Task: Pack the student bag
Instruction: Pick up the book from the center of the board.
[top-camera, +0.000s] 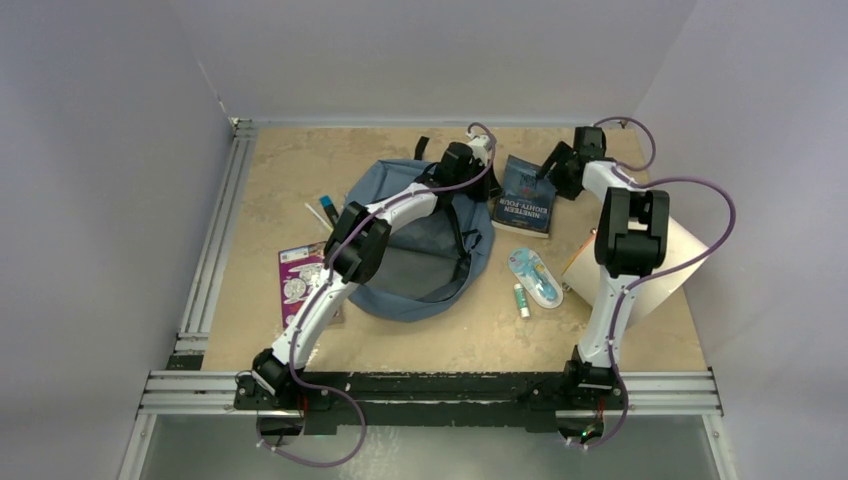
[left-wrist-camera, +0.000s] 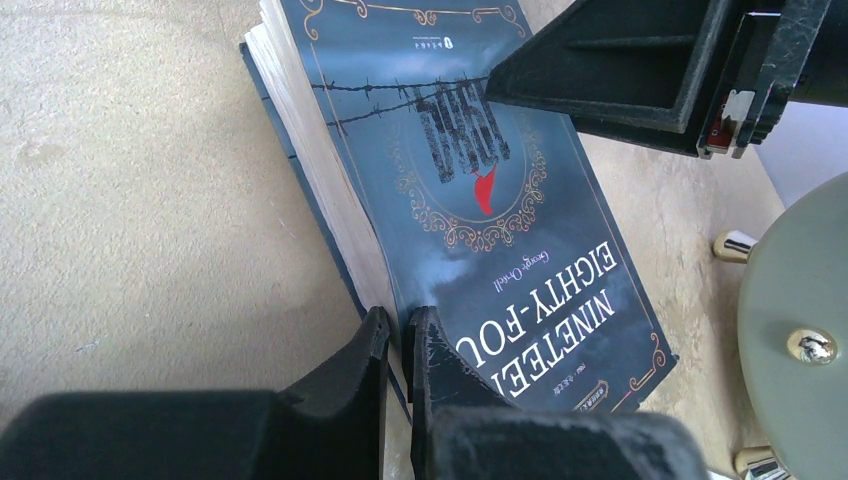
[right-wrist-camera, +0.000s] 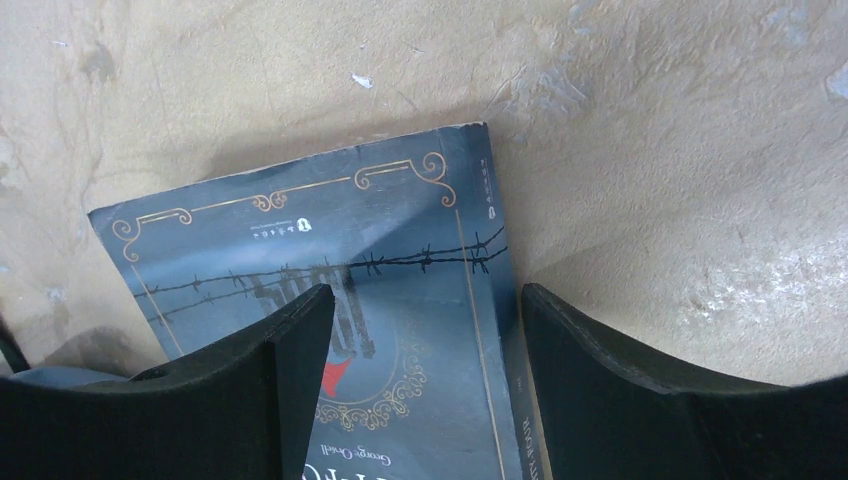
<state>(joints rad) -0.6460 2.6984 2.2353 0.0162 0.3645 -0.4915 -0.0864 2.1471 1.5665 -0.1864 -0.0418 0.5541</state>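
Now: my left pincer (left-wrist-camera: 398, 345) is clenched on the book (left-wrist-camera: 480, 200) midway along its open page edge. My right pincer (right-wrist-camera: 425, 310) is released, jaws astride the book's spine edge. The student bag (top-camera: 400, 305) lies just beside the book, mouth seemingly open. I should close right before lifting, keeping the book level. Only the overhead view shows the bag clearly; the wrist views show contact.

book (left-wrist-camera: 480, 200): dark blue cover, gold scroll border, black barbed wire, red mark, pale lettering; student bag (top-camera: 420, 300): slate-blue; table (top-camera: 290, 170): mottled beige
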